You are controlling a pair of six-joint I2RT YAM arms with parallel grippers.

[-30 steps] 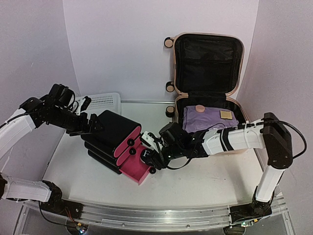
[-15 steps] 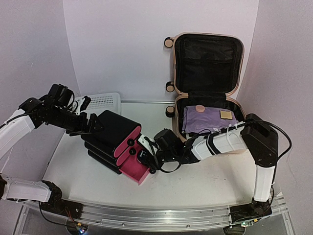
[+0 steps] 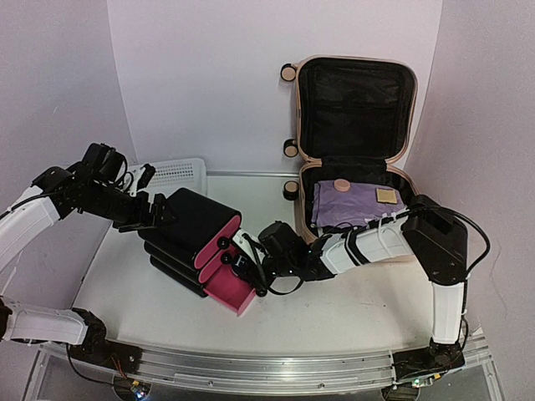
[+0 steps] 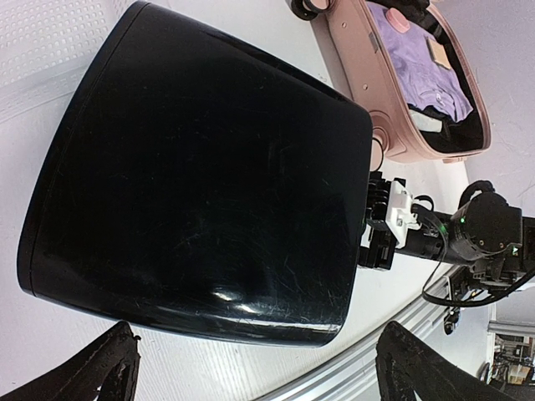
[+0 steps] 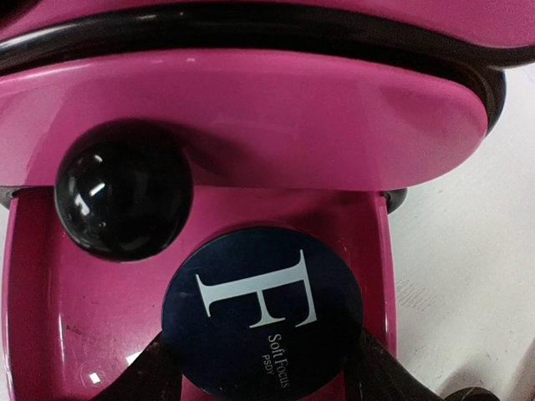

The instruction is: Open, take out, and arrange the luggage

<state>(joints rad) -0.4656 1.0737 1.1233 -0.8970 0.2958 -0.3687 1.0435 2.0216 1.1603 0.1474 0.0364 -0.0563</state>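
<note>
The luggage (image 3: 355, 109) stands open at the back right, its lid upright, its beige-pink shell (image 4: 368, 100) also in the left wrist view. Folded purple clothing (image 3: 355, 203) lies in its base. My right gripper (image 5: 263, 368) is shut on a round navy compact (image 5: 263, 313) marked "F Soft Focus". It holds the compact low inside the pulled-out bottom drawer (image 5: 84, 317) of a black box with pink drawer fronts (image 3: 188, 221), just under a black knob (image 5: 124, 189). My left gripper (image 4: 255, 368) stands wide open at the rear of the black box (image 4: 201, 167).
A white mesh basket (image 3: 175, 175) sits at the back left behind my left arm. A small round beige item (image 3: 341, 185) and a tan square (image 3: 385, 195) lie on the purple clothing. The right arm (image 3: 376, 242) stretches across in front of the luggage.
My right arm has reached further left, carrying the compact from beside the drawer fronts into the open bottom drawer. The left arm and the box have not moved.
</note>
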